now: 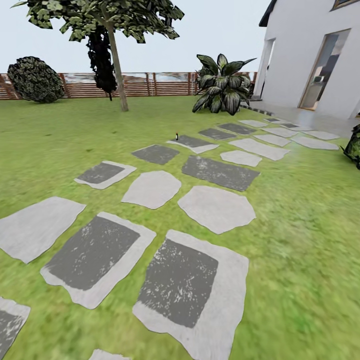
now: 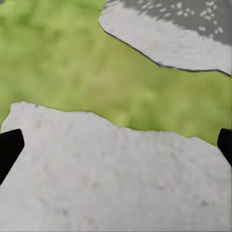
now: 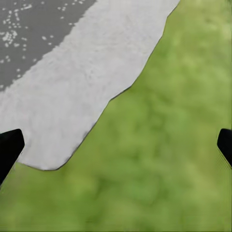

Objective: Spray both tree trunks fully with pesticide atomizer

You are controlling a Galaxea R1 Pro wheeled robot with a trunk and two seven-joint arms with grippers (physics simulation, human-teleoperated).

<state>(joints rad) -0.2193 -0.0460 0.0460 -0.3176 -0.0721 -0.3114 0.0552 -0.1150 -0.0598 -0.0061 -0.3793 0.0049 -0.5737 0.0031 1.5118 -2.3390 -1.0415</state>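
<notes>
The garden lawn (image 1: 45, 145) stretches ahead, crossed by grey stepping stones (image 1: 215, 207). A small dark atomizer (image 1: 177, 135) stands far off beside a stone's edge, too small to make out in detail. One tree with a pale, slightly leaning trunk (image 1: 118, 70) and a dark green crown rises near the fence. My left gripper (image 2: 116, 145) hangs open over a pale stone (image 2: 96, 179), holding nothing. My right gripper (image 3: 116, 145) hangs open over grass beside a stone's edge (image 3: 72, 96), holding nothing.
A brown slat fence (image 1: 145, 84) closes the back. A broad-leaved plant (image 1: 222, 85) and the white house (image 1: 310, 55) stand at the right. A round dark bush (image 1: 35, 79) sits at the far left, and another bush (image 1: 354, 145) at the right edge.
</notes>
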